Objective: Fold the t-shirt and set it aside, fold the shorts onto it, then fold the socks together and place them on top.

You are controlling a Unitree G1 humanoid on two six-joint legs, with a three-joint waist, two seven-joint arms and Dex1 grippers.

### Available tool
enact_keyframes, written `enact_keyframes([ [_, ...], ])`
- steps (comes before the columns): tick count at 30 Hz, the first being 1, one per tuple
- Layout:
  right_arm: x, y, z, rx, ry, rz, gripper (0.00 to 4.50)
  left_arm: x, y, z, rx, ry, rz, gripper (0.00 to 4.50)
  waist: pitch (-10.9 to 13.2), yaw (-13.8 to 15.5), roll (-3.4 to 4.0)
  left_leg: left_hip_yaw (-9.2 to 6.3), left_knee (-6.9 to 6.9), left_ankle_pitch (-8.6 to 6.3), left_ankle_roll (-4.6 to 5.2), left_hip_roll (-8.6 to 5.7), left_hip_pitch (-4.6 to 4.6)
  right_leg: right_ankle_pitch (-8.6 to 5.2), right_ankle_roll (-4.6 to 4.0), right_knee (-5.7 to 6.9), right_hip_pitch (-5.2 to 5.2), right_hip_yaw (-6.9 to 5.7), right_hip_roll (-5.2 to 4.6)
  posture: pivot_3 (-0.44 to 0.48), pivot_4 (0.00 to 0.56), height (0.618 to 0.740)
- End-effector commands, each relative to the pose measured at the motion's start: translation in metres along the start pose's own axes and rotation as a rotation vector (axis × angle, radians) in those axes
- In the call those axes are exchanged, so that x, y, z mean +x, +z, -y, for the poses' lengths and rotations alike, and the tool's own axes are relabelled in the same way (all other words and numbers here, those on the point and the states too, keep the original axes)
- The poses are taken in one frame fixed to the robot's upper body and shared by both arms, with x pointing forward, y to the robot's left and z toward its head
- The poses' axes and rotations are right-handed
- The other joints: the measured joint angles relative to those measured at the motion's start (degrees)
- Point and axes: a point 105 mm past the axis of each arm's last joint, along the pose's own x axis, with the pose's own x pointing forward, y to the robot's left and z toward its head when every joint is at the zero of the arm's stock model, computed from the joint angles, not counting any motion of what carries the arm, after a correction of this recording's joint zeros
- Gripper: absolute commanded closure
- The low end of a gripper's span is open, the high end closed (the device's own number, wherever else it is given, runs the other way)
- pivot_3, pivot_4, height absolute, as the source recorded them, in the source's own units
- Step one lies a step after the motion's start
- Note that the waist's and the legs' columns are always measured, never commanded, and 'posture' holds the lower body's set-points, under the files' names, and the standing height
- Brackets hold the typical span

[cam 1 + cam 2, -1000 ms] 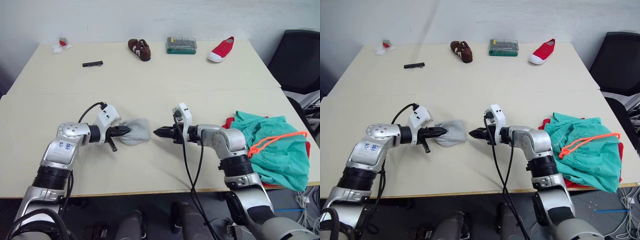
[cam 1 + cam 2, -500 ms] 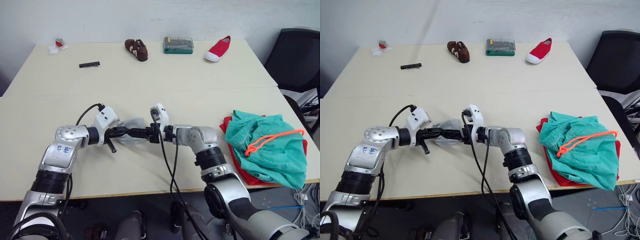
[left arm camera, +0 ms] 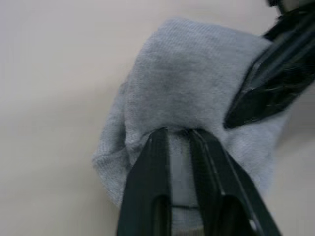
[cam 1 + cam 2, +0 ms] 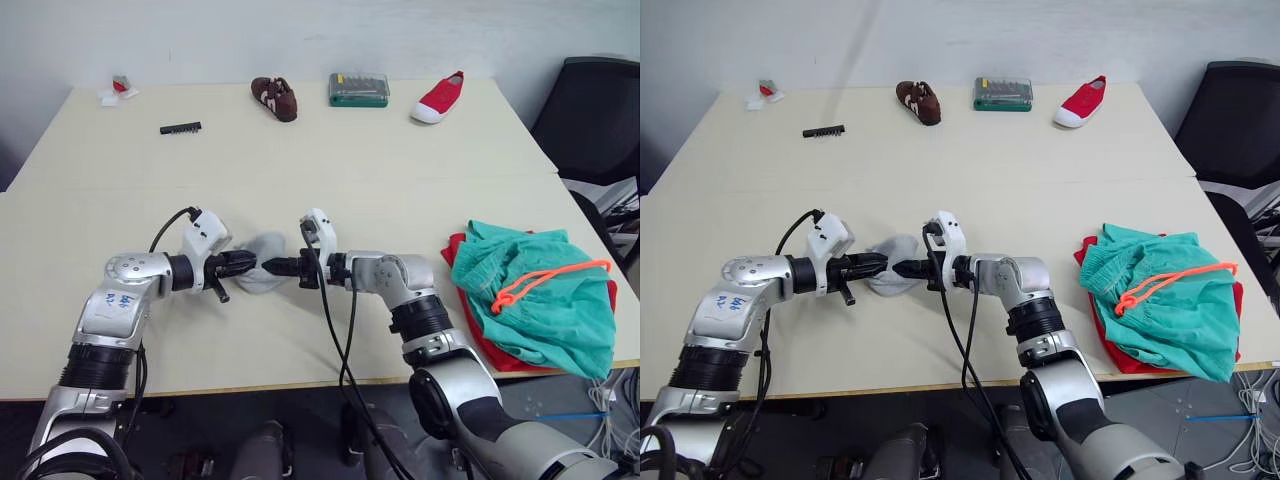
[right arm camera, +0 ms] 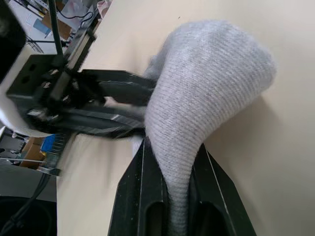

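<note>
The light grey socks [image 4: 266, 247] lie bunched on the table's near middle, between my two grippers. My left gripper [image 4: 250, 264] comes in from the left and is opening to let go of the cloth; in the left wrist view a gap shows between its fingers [image 3: 153, 162] over the socks [image 3: 187, 83]. From the right, my right gripper [image 4: 270, 267] is shut on the socks [image 5: 206, 88], tip to tip with the left one. The teal shorts [image 4: 535, 295] with an orange drawstring [image 4: 545, 277] lie crumpled at the right edge, on top of the red t-shirt [image 4: 458, 246], which shows only at the edges.
Along the far edge stand a brown shoe [image 4: 275, 98], a green tool case [image 4: 359, 89], a red shoe [image 4: 441, 98], a black bit strip [image 4: 181, 128] and a small red-and-white item [image 4: 114, 90]. A black chair [image 4: 590, 110] stands beyond the right corner.
My right gripper has moved left from open table to the socks and shut on them. The socks have bunched up between both grippers. The left gripper has begun to open and let go.
</note>
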Motion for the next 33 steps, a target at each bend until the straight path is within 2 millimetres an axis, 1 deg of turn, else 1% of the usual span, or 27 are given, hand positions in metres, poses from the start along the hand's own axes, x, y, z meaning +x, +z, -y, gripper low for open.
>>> enact_keyframes([
  [1,-0.016,0.023,-0.018,-0.070,0.050,0.073,4.49,-0.013,0.042,0.011,0.022,-0.085,0.150,2.47,0.0,0.0,0.00,0.00,0.00,0.00,0.02,0.00,-0.05,0.01,0.02,-0.03,-0.02,0.00,0.00,0.000,0.150,0.740],
  [3,-0.038,0.036,-0.024,-0.097,0.045,0.124,4.49,-0.020,0.058,0.022,0.009,-0.174,0.201,1.83,0.0,0.0,0.00,0.01,0.00,-0.01,0.17,-0.02,-0.07,0.02,0.04,-0.07,-0.02,0.01,-0.01,0.000,0.150,0.740],
  [5,-0.079,0.052,-0.031,-0.143,0.012,0.197,4.49,-0.025,0.078,0.044,-0.017,-0.327,0.255,1.21,0.0,0.2,0.02,-0.02,-0.01,-0.03,0.18,-0.01,-0.15,0.02,0.04,-0.13,-0.06,-0.03,0.00,0.000,0.150,0.740],
  [6,-0.106,0.060,-0.034,-0.161,-0.020,0.241,4.49,-0.025,0.088,0.053,-0.022,-0.387,0.285,0.88,0.0,1.0,0.06,-0.04,-0.04,-0.06,0.19,-0.01,-0.19,0.02,0.04,-0.18,-0.07,-0.07,0.00,0.000,0.150,0.740],
  [8,-0.149,0.069,-0.040,-0.181,-0.075,0.308,4.49,-0.020,0.101,0.063,-0.023,-0.446,0.323,0.28,0.1,1.5,0.11,-0.07,-0.04,-0.13,0.29,-0.03,-0.24,0.03,0.06,-0.35,-0.04,-0.08,0.00,0.000,0.150,0.740],
  [9,-0.161,0.071,-0.042,-0.182,-0.093,0.326,4.49,-0.019,0.104,0.065,-0.024,-0.458,0.332,0.00,0.1,1.6,0.12,-0.09,-0.04,-0.15,0.31,-0.04,-0.26,0.03,0.07,-0.44,0.00,-0.09,-0.01,0.000,0.150,0.740],
  [10,-0.187,0.072,-0.041,-0.187,-0.145,0.354,4.49,-0.015,0.107,0.069,-0.016,-0.482,0.336,0.00,0.1,1.6,0.12,-0.07,-0.04,-0.17,0.34,-0.04,-0.24,0.06,0.11,-0.56,0.06,-0.10,0.00,0.000,0.150,0.740],
  [11,-0.228,0.070,-0.035,-0.192,-0.252,0.395,4.49,-0.008,0.109,0.073,-0.002,-0.509,0.342,0.00,0.1,1.6,0.14,-0.07,-0.04,-0.21,0.37,-0.04,-0.20,0.06,0.13,-0.61,0.15,-0.12,0.02,0.000,0.150,0.740],
  [13,-0.282,0.064,-0.032,-0.200,-0.408,0.442,4.49,0.000,0.111,0.079,0.007,-0.544,0.347,0.00,0.1,2.8,0.20,-0.07,-0.05,-0.24,0.46,-0.06,-0.25,0.08,0.17,-0.73,0.16,-0.16,0.02,0.000,0.150,0.740],
  [14,-0.302,0.060,-0.030,-0.182,-0.463,0.464,4.49,0.002,0.110,0.081,0.006,-0.556,0.345,0.00,0.1,3.0,0.22,-0.04,-0.06,-0.28,0.52,-0.06,-0.25,0.08,0.19,-0.79,0.18,-0.16,0.02,0.000,0.150,0.740],
  [15,-0.315,0.055,-0.028,-0.158,-0.507,0.480,4.49,0.003,0.108,0.081,0.004,-0.561,0.340,0.00,0.1,3.0,0.22,-0.01,-0.10,-0.30,0.56,-0.08,-0.26,0.06,0.22,-0.85,0.18,-0.15,0.04,0.000,0.150,0.740],
  [17,-0.338,0.044,-0.024,-0.112,-0.578,0.502,4.49,0.005,0.105,0.080,0.008,-0.566,0.326,0.00,0.1,2.6,0.21,0.11,-0.15,-0.30,0.58,-0.05,-0.18,0.06,0.25,-0.92,0.21,-0.09,0.13,0.000,0.150,0.740],
  [20,-0.361,0.017,-0.012,-0.016,-0.709,0.516,4.49,0.009,0.103,0.078,0.022,-0.564,0.315,0.00,0.2,2.2,0.19,0.34,-0.17,-0.26,0.63,0.00,0.01,0.05,0.31,-0.96,0.24,0.13,0.26,0.000,0.150,0.740],
  [22,-0.368,-0.003,-0.001,0.066,-0.775,0.509,4.49,0.010,0.104,0.075,0.027,-0.556,0.318,0.00,0.2,2.6,0.19,0.29,-0.17,-0.19,0.77,0.00,0.06,0.06,0.33,-0.82,0.24,0.11,0.26,0.000,0.150,0.740],
  [25,-0.371,-0.029,0.017,0.179,-0.837,0.502,4.49,0.012,0.104,0.072,0.036,-0.540,0.316,0.00,0.2,2.7,0.17,0.25,-0.11,0.05,0.78,-0.01,0.09,0.14,0.42,-0.74,0.26,0.14,0.27,0.000,0.150,0.740],
  [29,-0.388,-0.050,0.042,0.255,-0.986,0.531,4.49,0.013,0.101,0.069,0.062,-0.519,0.296,0.00,0.2,2.8,0.19,0.27,-0.10,0.23,0.91,-0.09,0.06,0.23,0.52,-0.85,0.29,0.24,0.21,0.000,0.150,0.740],
  [32,-0.399,-0.062,0.055,0.277,-1.046,0.553,4.49,0.011,0.103,0.064,0.063,-0.496,0.301,0.00,0.2,2.9,0.19,0.26,-0.10,0.20,0.96,-0.11,0.01,0.27,0.58,-0.91,0.29,0.24,0.21,0.000,0.150,0.740],
  [33,-0.401,-0.062,0.056,0.271,-1.047,0.562,4.14,0.011,0.104,0.063,0.064,-0.489,0.302,0.00,0.2,2.9,0.19,0.25,-0.10,0.18,0.97,-0.13,0.01,0.30,0.62,-0.88,0.28,0.25,0.21,0.000,0.150,0.740],
])
